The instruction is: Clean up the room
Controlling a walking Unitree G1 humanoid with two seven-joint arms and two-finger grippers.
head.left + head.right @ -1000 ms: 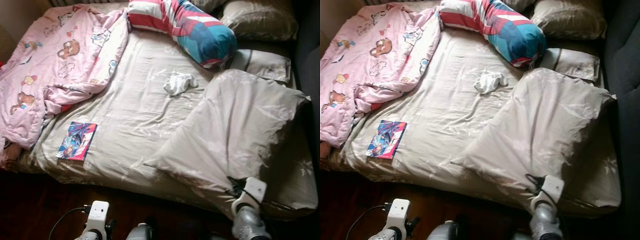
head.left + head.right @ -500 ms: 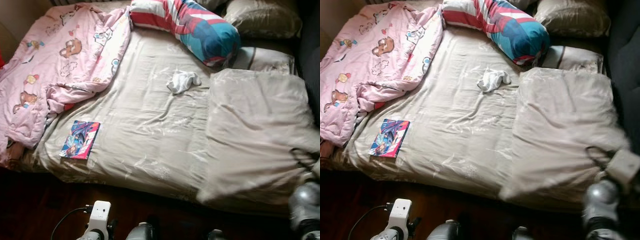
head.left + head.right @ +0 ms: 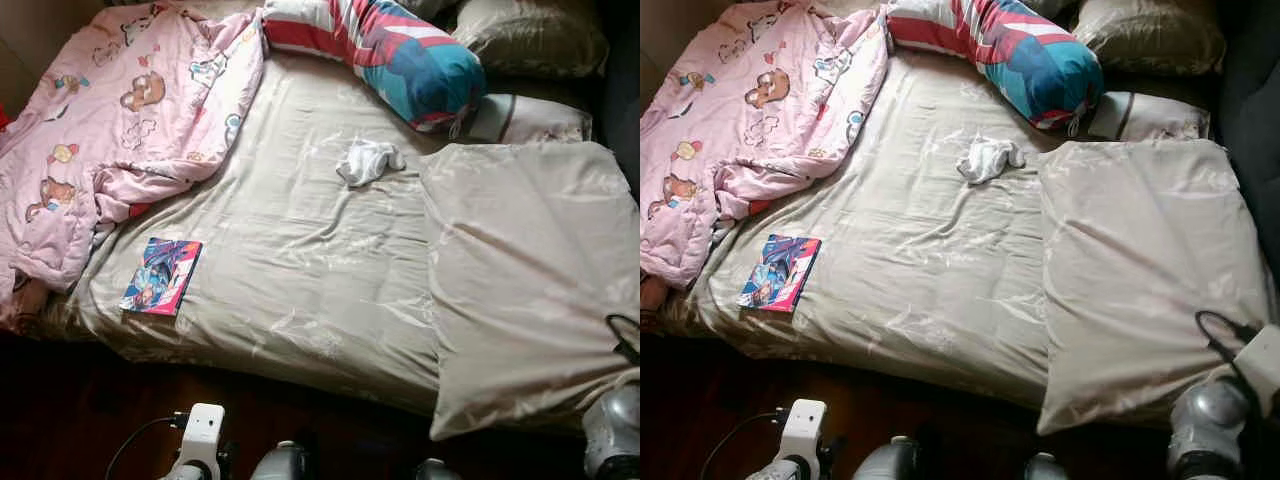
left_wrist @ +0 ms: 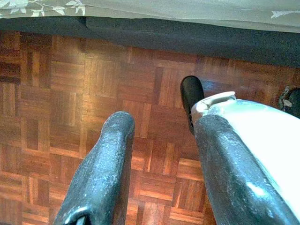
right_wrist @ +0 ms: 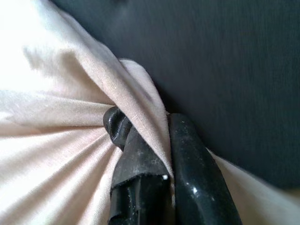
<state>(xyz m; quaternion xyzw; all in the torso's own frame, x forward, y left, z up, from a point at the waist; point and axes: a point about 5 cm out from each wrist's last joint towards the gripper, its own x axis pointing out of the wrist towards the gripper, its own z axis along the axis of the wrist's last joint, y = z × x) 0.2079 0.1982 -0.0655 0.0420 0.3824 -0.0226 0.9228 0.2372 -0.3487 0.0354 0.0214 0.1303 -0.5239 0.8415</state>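
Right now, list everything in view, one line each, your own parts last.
Bed: one, beige sheet, fills the middle of the head views.
Quilt: one, pink with cartoon prints, bunched on the bed's left side.
Bolster: one, red, white and blue, across the bed's far end.
Pillows: two, beige, far right corner.
Duvet: one, beige, flat on the bed's right side.
Cloth: one, white, crumpled mid-bed.
Book: one, colourful cover, near left edge of the bed.
Floor: brown parquet, before the bed.
Left gripper: jaws apart, over the floor.
Right gripper: jaws pinching the duvet's corner.
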